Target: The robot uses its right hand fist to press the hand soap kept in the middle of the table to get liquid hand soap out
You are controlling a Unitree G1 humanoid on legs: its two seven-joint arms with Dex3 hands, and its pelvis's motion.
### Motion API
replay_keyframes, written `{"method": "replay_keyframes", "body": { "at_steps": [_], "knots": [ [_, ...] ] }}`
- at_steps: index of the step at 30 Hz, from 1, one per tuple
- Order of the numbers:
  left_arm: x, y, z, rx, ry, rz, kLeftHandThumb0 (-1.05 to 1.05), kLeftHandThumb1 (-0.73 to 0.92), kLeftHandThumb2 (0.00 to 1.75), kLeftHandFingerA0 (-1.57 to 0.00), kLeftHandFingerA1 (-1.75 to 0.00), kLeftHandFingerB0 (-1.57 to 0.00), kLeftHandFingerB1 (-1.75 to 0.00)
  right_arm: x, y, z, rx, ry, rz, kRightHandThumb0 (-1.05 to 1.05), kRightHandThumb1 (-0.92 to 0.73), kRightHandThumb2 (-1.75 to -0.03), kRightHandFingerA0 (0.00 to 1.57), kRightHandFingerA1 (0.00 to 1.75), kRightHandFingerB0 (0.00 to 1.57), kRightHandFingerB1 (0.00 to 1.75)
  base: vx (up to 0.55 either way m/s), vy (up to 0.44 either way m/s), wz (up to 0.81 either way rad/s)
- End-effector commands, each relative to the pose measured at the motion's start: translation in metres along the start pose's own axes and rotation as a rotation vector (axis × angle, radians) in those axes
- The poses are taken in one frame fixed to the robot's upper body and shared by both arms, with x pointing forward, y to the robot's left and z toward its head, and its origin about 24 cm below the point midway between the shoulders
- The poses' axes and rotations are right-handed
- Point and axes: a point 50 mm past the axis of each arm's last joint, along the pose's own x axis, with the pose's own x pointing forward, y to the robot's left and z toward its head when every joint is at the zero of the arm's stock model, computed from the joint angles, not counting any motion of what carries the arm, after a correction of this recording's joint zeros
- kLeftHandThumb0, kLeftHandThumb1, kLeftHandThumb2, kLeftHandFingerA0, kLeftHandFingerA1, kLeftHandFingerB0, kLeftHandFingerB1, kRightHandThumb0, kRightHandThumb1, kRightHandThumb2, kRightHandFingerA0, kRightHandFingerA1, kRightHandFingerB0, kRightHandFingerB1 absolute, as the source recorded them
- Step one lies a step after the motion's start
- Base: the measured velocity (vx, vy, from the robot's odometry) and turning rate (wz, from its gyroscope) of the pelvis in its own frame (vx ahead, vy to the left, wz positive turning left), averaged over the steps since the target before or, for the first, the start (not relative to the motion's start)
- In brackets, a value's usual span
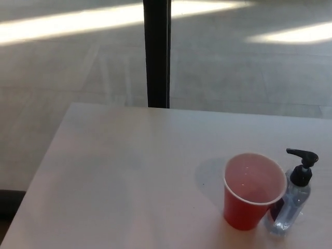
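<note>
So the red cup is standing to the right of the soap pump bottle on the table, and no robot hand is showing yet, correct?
Not quite. The head view shows the red cup standing to the left of the soap pump bottle, not the right, on the table. The rest holds: no robot hand is showing yet.

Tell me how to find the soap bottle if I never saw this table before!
Start at the big pale table and look toward its near right part, where a red cup stands. The soap bottle is right beside the cup, on its right. It is the small see-through bottle with a black pump on top, while the cup is red and open.
</note>
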Motion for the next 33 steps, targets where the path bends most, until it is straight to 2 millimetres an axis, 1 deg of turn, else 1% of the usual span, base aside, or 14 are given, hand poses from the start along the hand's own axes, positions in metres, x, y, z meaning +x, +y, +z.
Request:
{"method": "replay_keyframes", "body": {
  "at_steps": [1, 2, 3, 4, 5, 7, 8, 10, 13, 15, 16, 17, 18, 33],
  "knots": [
    [0.002, 0.014, 0.000, -0.023, 0.031, 0.043, 0.08, 0.42, 1.28, -1.00, -1.56, -0.77, -1.20, -0.011, 0.076, 0.052, 0.067, -0.129, 0.317, -0.26, -0.48, -1.20, 1.35, 1.49, 0.94, 1.22, 0.00, 0.000, 0.00],
    [0.002, 0.014, 0.000, -0.020, 0.024, 0.039, 0.06, 0.41, 1.29, -1.02, -1.55, -0.81, -1.22, -0.016, 0.088, 0.056, 0.086, -0.099, 0.367, -0.24, -0.51, -1.22, 1.35, 1.49, 0.92, 1.21, 0.00, 0.000, 0.00],
    [0.002, 0.014, 0.000, -0.030, 0.024, 0.043, 0.02, 0.40, 1.31, -1.08, -1.43, -0.83, -1.12, -0.021, 0.099, 0.060, 0.097, -0.091, 0.419, -0.13, -0.50, -1.27, 1.06, 1.75, 0.88, 1.37, 0.00, 0.000, 0.00],
    [0.002, 0.014, 0.000, -0.033, 0.025, 0.044, 0.11, 0.46, 1.24, -1.17, -1.29, -0.90, -1.05, -0.028, 0.108, 0.062, 0.099, -0.073, 0.460, -0.13, -0.51, -1.26, 1.04, 1.75, 0.87, 1.33, 0.00, 0.000, 0.00],
    [0.001, 0.014, 0.000, -0.035, 0.025, 0.046, 0.05, 0.38, 1.29, -0.99, -1.50, -0.79, -1.18, -0.032, 0.113, 0.062, 0.105, -0.063, 0.486, -0.11, -0.54, -1.27, 1.03, 1.75, 0.82, 1.34, 0.00, 0.000, 0.00],
    [0.001, 0.013, 0.000, -0.040, 0.026, 0.048, 0.05, 0.38, 1.29, -0.99, -1.50, -0.79, -1.18, -0.036, 0.117, 0.063, 0.114, -0.056, 0.514, -0.11, -0.54, -1.27, 1.03, 1.75, 0.82, 1.34, 0.00, 0.000, 0.00],
    [0.001, 0.014, -0.001, -0.031, 0.021, 0.043, 0.00, 0.36, 1.27, -1.05, -1.39, -0.82, -1.10, -0.040, 0.123, 0.059, 0.123, -0.034, 0.569, -0.03, -0.81, -1.02, 0.85, 1.75, 0.61, 1.39, 0.00, 0.000, 0.00],
    [0.001, 0.013, -0.003, -0.020, 0.030, 0.048, 0.00, 0.44, 1.17, -0.95, -1.17, -0.70, -0.92, -0.049, 0.130, 0.051, 0.128, 0.017, 0.627, -0.10, -0.69, -1.06, 0.91, 1.75, 0.73, 1.24, 0.00, 0.000, 0.00],
    [0.000, 0.011, -0.004, -0.028, 0.036, 0.060, -0.04, 0.49, 1.10, -0.88, -0.99, -0.55, -0.79, -0.070, 0.139, 0.043, 0.099, 0.068, 0.732, -0.15, -0.58, -1.13, 1.01, 1.75, 0.81, 1.21, 0.00, 0.000, 0.00],
    [0.001, 0.011, -0.005, -0.027, 0.046, 0.057, -0.12, 0.54, 1.11, -0.67, -0.85, -0.45, -0.72, -0.089, 0.147, 0.039, 0.078, 0.109, 0.814, -0.18, -0.54, -1.13, 0.98, 1.75, 0.80, 1.28, 0.00, 0.000, 0.00],
    [0.001, 0.011, -0.005, -0.036, 0.055, 0.055, -0.12, 0.54, 1.11, -0.60, -0.82, -0.42, -0.72, -0.095, 0.150, 0.037, 0.060, 0.112, 0.833, -0.22, -0.59, -1.18, 1.23, 1.37, 0.86, 1.10, 0.00, 0.000, 0.00],
    [0.001, 0.011, -0.006, -0.045, 0.058, 0.053, -0.12, 0.54, 1.11, -0.60, -0.82, -0.42, -0.72, -0.100, 0.151, 0.036, 0.048, 0.112, 0.848, -0.22, -0.59, -1.18, 1.23, 1.37, 0.86, 1.10, 0.00, 0.000, 0.00],
    [0.001, 0.011, -0.007, -0.036, 0.066, 0.059, -0.13, 0.53, 1.09, -0.60, -0.82, -0.41, -0.71, -0.106, 0.154, 0.033, 0.044, 0.120, 0.858, -0.16, -0.56, -1.14, 0.99, 1.75, 0.79, 1.32, 0.00, 0.000, 0.00],
    [-0.001, 0.012, -0.005, -0.021, 0.057, 0.027, -0.17, 0.49, 1.08, -0.59, -0.81, -0.46, -0.74, -0.157, 0.154, 0.003, 0.030, 0.291, 1.046, -0.18, -0.58, -1.24, 1.04, 1.75, 0.68, 1.65, 0.00, 0.000, 0.00]
  ]
}}
